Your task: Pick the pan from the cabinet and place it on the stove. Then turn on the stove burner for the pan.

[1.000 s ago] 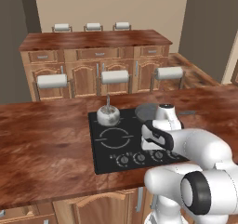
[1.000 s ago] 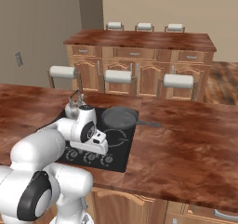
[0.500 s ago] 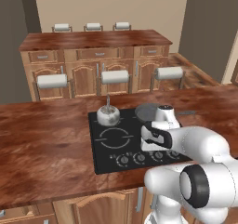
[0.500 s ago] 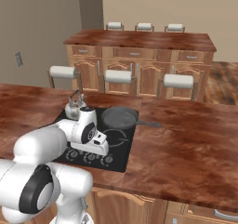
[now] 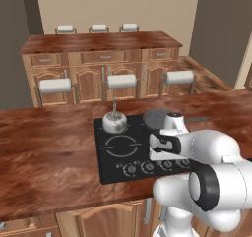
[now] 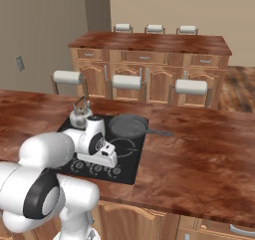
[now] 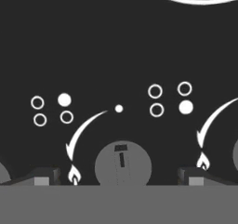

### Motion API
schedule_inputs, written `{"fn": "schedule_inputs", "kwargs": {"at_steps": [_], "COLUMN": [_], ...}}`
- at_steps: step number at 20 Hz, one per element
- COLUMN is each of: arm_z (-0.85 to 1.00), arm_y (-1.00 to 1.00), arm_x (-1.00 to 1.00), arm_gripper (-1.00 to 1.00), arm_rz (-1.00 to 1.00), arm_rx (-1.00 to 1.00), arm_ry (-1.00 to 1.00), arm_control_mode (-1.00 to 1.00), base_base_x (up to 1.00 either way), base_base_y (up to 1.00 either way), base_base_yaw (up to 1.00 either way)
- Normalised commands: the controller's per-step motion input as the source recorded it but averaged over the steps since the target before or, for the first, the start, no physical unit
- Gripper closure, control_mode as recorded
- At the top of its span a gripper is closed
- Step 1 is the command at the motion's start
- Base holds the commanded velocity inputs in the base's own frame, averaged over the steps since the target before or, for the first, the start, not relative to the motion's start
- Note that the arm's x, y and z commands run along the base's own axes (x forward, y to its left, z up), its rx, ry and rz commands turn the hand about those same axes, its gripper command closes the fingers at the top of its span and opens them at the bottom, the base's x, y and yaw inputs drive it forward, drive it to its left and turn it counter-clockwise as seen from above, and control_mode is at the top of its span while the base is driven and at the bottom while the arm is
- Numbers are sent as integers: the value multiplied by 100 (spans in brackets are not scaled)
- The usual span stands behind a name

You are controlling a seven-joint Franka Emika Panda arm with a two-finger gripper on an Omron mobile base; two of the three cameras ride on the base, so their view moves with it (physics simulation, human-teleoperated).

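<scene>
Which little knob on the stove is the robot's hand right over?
The knob centred between the open gripper's fingertips; the others sit off to the sides.

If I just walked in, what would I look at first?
Probably the big white robot arm bending low over the black stove, its open gripper on either side of a round grey knob. Next, the dark pan on the stove's back burner, beside a shiny silver kettle.
</scene>
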Motion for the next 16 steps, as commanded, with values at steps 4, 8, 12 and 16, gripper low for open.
{"fn": "schedule_inputs", "kwargs": {"at_steps": [4,8,12,16], "arm_z": [-13,-13,-12,-12], "arm_y": [-1,0,0,0], "arm_x": [0,-2,-8,-9], "arm_gripper": [-100,-100,-100,-100], "arm_rz": [0,0,0,0], "arm_rx": [0,0,0,0], "arm_ry": [0,0,0,0], "arm_control_mode": [-100,-100,-100,-100], "base_base_x": [0,0,0,0], "base_base_y": [0,0,0,0], "base_base_yaw": [0,0,0,0]}}
